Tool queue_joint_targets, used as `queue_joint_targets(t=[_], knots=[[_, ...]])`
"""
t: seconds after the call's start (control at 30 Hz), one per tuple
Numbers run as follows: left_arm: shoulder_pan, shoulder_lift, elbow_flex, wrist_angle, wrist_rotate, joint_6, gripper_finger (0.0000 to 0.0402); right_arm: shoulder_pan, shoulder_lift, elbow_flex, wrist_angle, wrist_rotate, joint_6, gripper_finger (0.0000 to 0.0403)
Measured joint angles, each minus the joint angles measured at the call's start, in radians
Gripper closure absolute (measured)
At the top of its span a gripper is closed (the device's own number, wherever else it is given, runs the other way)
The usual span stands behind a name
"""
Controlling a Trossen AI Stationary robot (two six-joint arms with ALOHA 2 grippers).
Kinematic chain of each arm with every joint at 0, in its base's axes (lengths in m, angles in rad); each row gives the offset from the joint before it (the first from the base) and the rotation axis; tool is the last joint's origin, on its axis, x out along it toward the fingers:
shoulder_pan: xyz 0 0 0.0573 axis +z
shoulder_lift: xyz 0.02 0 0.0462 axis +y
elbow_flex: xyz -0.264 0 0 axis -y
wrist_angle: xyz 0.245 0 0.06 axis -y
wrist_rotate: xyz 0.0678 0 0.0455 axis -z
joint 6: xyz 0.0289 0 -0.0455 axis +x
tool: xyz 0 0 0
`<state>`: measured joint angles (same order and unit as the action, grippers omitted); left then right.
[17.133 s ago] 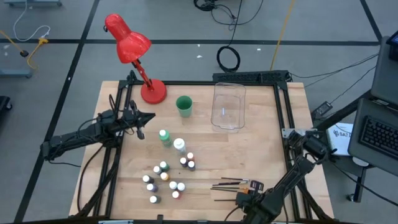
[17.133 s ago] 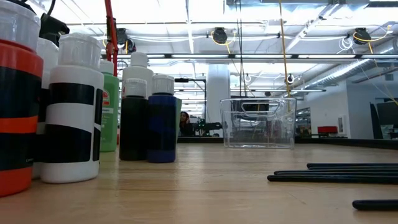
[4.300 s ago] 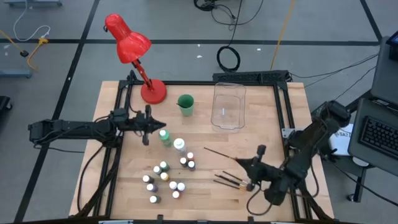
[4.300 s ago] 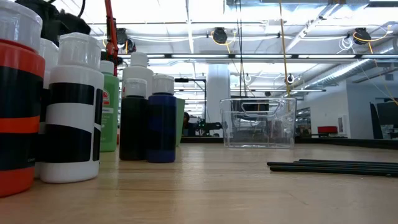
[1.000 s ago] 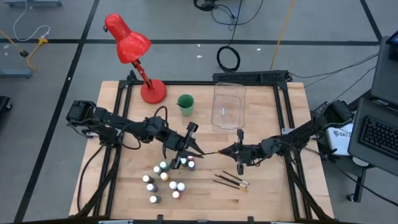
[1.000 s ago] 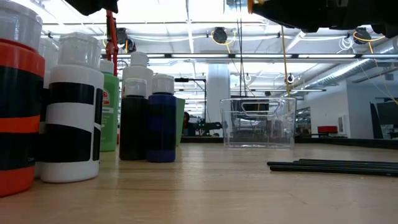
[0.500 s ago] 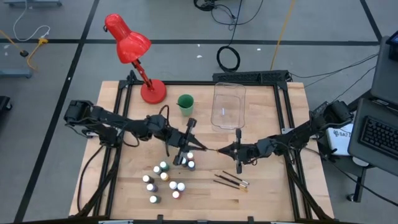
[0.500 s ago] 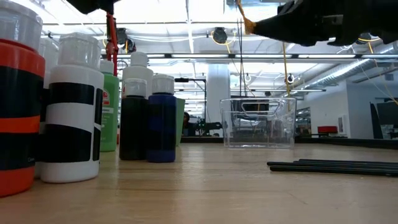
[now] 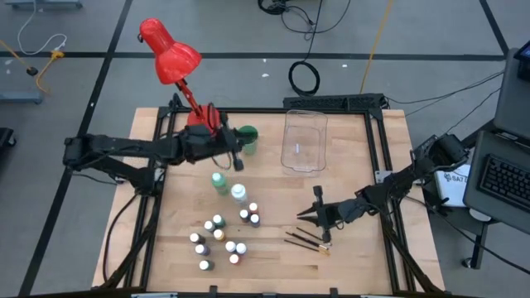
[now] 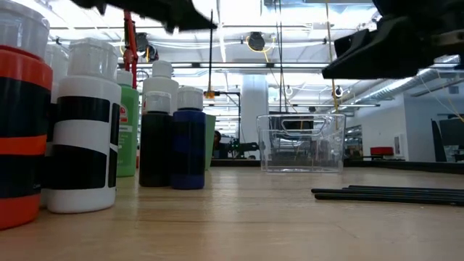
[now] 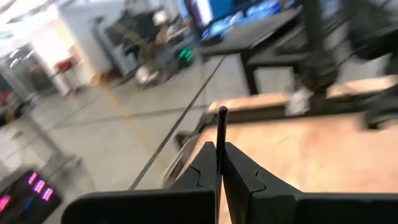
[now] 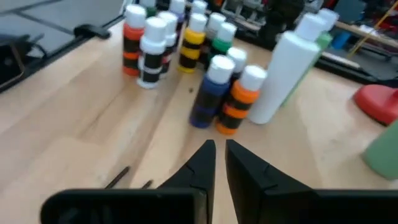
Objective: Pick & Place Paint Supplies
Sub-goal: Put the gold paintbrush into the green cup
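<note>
My left gripper (image 9: 238, 157) hovers just beside the green cup (image 9: 246, 137), shut on a thin dark brush (image 10: 211, 58) that stands upright. My right gripper (image 9: 319, 217) hangs over the table's right half above three more brushes (image 9: 305, 242). Its fingers (image 12: 217, 149) stand slightly apart with nothing between them. Small white-capped paint bottles (image 9: 222, 236) stand in a cluster at the near middle. A taller green bottle (image 9: 219, 182) and a white one (image 9: 238, 193) stand just behind them. My left gripper pinches the brush's dark handle (image 11: 221, 134) between its two fingers, near the handle's upper end. The fingers lie level, coming from the table's left, across the brush. The brush hangs upright and clear of the table, its ferrule end (image 10: 209, 94) lowest.
A clear plastic bin (image 9: 303, 141) stands at the far middle, right of the cup. A red desk lamp (image 9: 178, 66) stands at the far left corner. Bare wood lies between the bottles and the bin.
The brush was held level between both grippers over the table's middle. My left gripper has carried it toward the far edge and left, to beside the green cup, turning it upright. My right gripper no longer has it and has sunk a little toward the near edge.
</note>
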<state>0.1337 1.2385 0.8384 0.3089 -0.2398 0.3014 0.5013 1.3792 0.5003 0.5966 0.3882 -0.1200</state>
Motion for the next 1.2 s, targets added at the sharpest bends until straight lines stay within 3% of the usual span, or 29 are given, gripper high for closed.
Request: queue_joint_targets(t=[0.1, 0.3, 0.53, 0.67, 0.8, 0.97, 1.2], knots=[[0.086, 0.008, -0.056, 0.056, 0.013, -0.045, 0.0401, 0.017, 0.015, 0.0, 0.023, 0.0, -0.005, 0.0371], [0.224, 0.008, -0.192, 0.237, 0.133, -0.149, 0.0401, 0.017, 0.017, 0.0, 0.024, 0.002, -0.021, 0.0371], [0.289, 0.042, -0.24, 0.239, 0.272, -0.22, 0.0401, 0.017, 0.017, 0.0, 0.025, 0.002, -0.024, 0.0371], [0.293, 0.085, -0.24, 0.246, 0.28, -0.26, 0.0401, 0.016, 0.017, 0.0, 0.038, 0.003, -0.025, 0.0371], [0.292, 0.118, -0.24, 0.251, 0.222, -0.283, 0.0398, 0.016, 0.017, 0.0, 0.039, 0.003, -0.026, 0.0371], [0.293, 0.148, -0.24, 0.246, 0.205, -0.285, 0.0369, 0.016, 0.017, 0.0, 0.039, 0.003, -0.034, 0.0371], [0.293, 0.126, -0.228, 0.212, 0.28, -0.284, 0.0282, 0.016, 0.017, 0.0, 0.039, 0.003, -0.024, 0.0371]])
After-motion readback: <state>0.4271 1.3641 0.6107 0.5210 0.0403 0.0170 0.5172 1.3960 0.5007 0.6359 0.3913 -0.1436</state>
